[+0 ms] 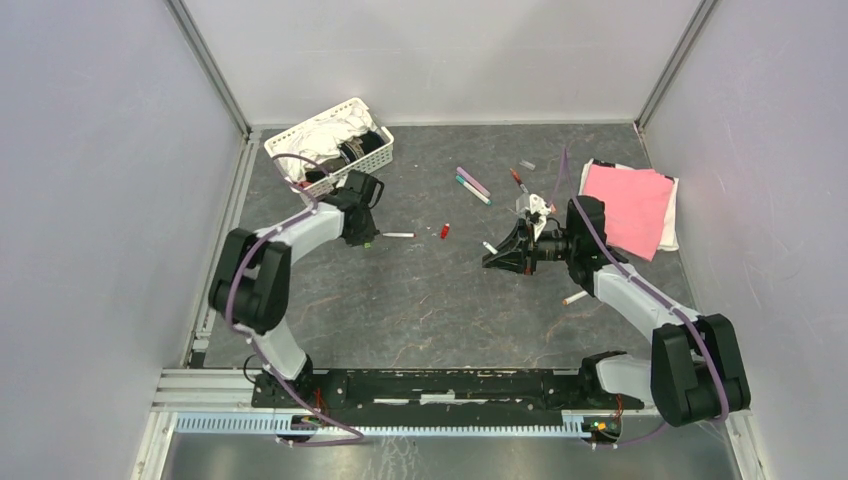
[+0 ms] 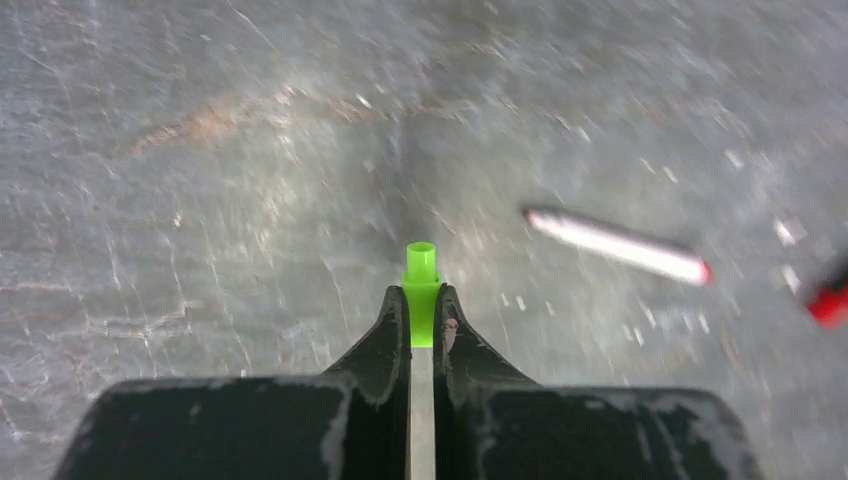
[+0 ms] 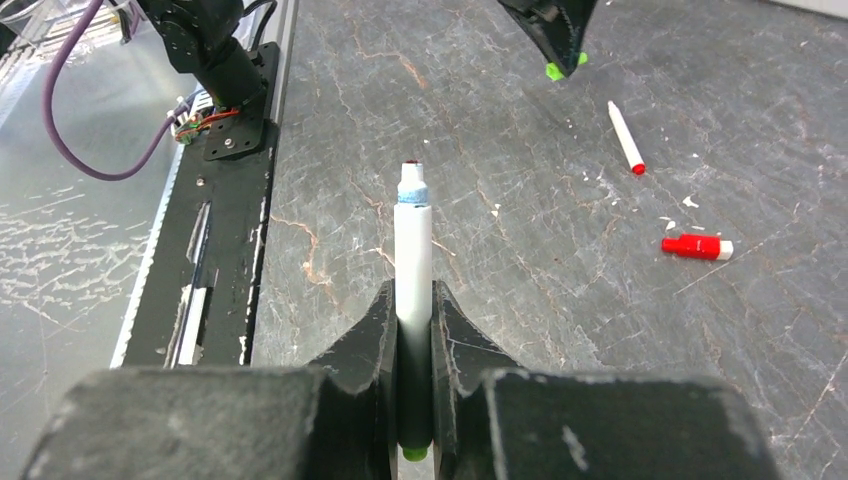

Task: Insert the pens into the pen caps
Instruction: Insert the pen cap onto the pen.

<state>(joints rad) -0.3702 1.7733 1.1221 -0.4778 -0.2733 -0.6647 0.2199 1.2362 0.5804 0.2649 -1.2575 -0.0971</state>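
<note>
Top view, left arm: reaches forward from its base with the elbow raised and the wrist bent down, close to the white plastic mesh basket. The left gripper sits low over the dark grey stone-patterned table.
Top view, right arm: folded at the elbow with the forearm roughly level. The right gripper points left toward mid-table, near the folded pink cloth.
Left wrist, claw: the jaws are pressed together on a short bright-green plastic cap, whose open mouth juts past the fingertips.
Left wrist, nearby: a thin white pen with a red end lies to the right, apart from the green cap. A red cap shows at the frame's edge, blurred.
Right wrist, claw: the jaws are clamped on the barrel of a white marker pen with a pale blue collar — bare nib forward, green rear end behind the fingers.
Right wrist, beyond: the left gripper hangs at the top with the green cap at its tip. The thin white pen and the red cap lie on the table — apart from each other.
</note>
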